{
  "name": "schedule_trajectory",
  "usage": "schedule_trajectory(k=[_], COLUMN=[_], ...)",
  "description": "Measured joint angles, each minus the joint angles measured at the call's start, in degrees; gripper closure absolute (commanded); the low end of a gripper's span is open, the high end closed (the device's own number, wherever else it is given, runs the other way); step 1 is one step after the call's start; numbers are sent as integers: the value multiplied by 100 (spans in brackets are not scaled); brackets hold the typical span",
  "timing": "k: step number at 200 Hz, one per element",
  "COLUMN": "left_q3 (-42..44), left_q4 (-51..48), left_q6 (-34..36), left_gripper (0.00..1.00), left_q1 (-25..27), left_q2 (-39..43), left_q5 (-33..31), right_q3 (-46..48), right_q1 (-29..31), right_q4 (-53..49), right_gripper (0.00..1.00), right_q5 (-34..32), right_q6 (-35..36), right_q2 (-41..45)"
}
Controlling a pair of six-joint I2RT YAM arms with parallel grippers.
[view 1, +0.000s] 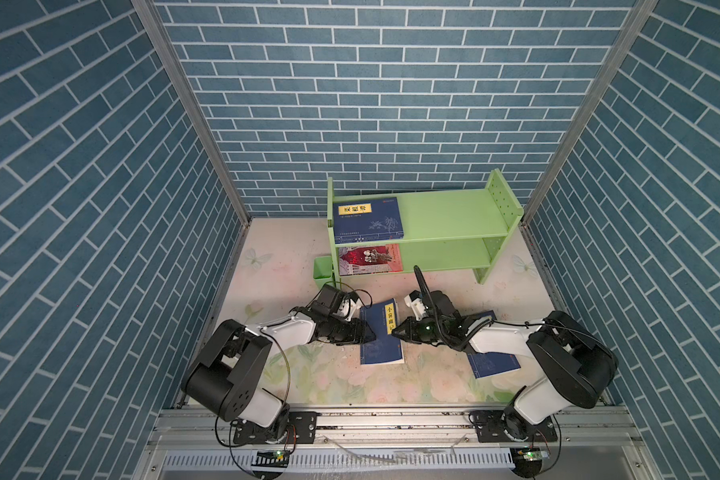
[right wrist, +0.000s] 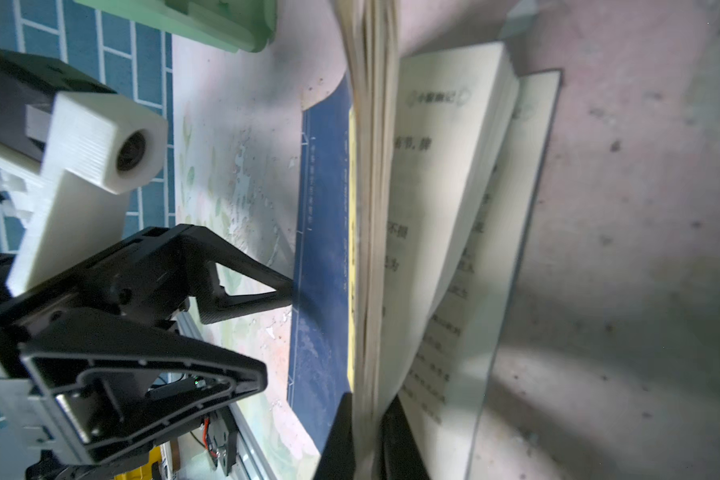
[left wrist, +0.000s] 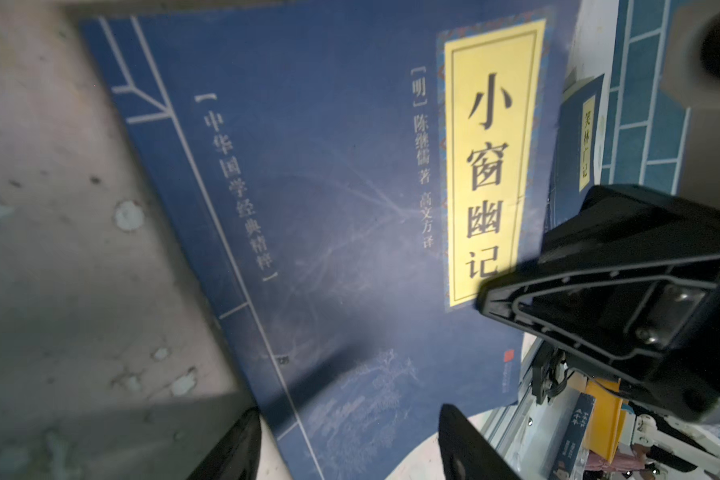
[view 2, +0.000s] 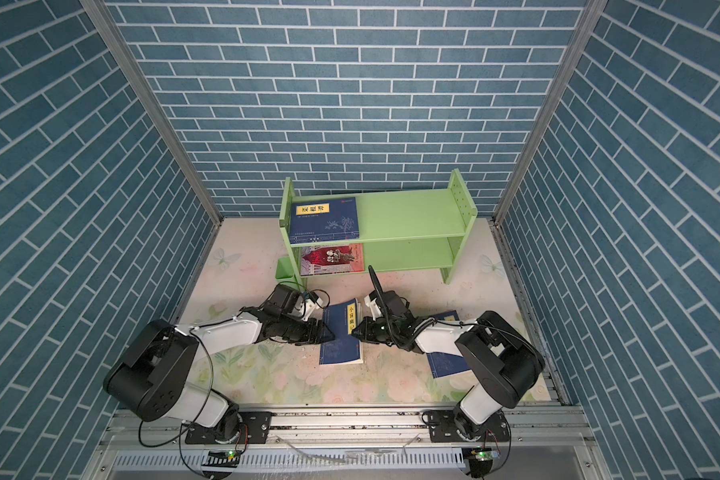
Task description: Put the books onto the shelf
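Observation:
A dark blue book (view 1: 382,337) (view 2: 341,338) with a yellow title label lies on the table between my two grippers. My right gripper (view 1: 395,330) (right wrist: 366,436) is shut on its long free edge, pinching the cover and some pages, so the book (right wrist: 323,249) fans partly open. At the spine side my left gripper (view 1: 370,332) (left wrist: 350,449) stands open, fingertips (right wrist: 285,286) touching the spine edge. The book (left wrist: 329,187) fills the left wrist view. The green shelf (view 1: 445,216) (view 2: 408,216) holds a blue book (view 1: 368,218) on top and a red-and-grey one (view 1: 368,259) below.
Another dark blue book (view 1: 493,365) (left wrist: 578,145) lies on the table, partly under the right arm. A small green cup (view 1: 324,268) hangs at the shelf's left end. Blue brick-pattern walls close in three sides, and a metal rail (view 1: 391,415) runs along the front.

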State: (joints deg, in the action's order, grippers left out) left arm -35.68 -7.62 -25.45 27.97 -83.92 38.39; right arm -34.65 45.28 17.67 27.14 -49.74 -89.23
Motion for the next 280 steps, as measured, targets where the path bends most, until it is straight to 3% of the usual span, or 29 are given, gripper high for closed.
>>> schedule_trajectory(k=[63,147,176,212,234,254,280], left_q3=[-343,-315,-92,258,302,302,278], left_q4=[-916,-1596,-1165,-111,299,649,811], left_q6=[409,776,367,-629,-1040,-1388,-1718], left_gripper=[30,30,26,21,33,54,66], left_q1=[-981,-1314,-1316,-1316,-1287,-1213,-1147], left_q2=[1130,1517,1506,1416,1384,1381,1384], left_q5=[654,1381,2020,2785,3036,3200,3305], right_q3=[0,-22,-120,-310,-428,-557,-693], right_q1=[-79,-420,-452,-457,-459,-459,-459], right_q4=[-186,-1082,-1309,-1381,-1377,-1327,-1235], right_gripper=[100,100,100,100,100,100,100], right_q5=[479,1021,1193,1364,1478,1600,1705], right_q6=[0,-57,-59,-63,-96,-105,-111], right_q2=[772,1937,2199,2271,2262,2177,1985])
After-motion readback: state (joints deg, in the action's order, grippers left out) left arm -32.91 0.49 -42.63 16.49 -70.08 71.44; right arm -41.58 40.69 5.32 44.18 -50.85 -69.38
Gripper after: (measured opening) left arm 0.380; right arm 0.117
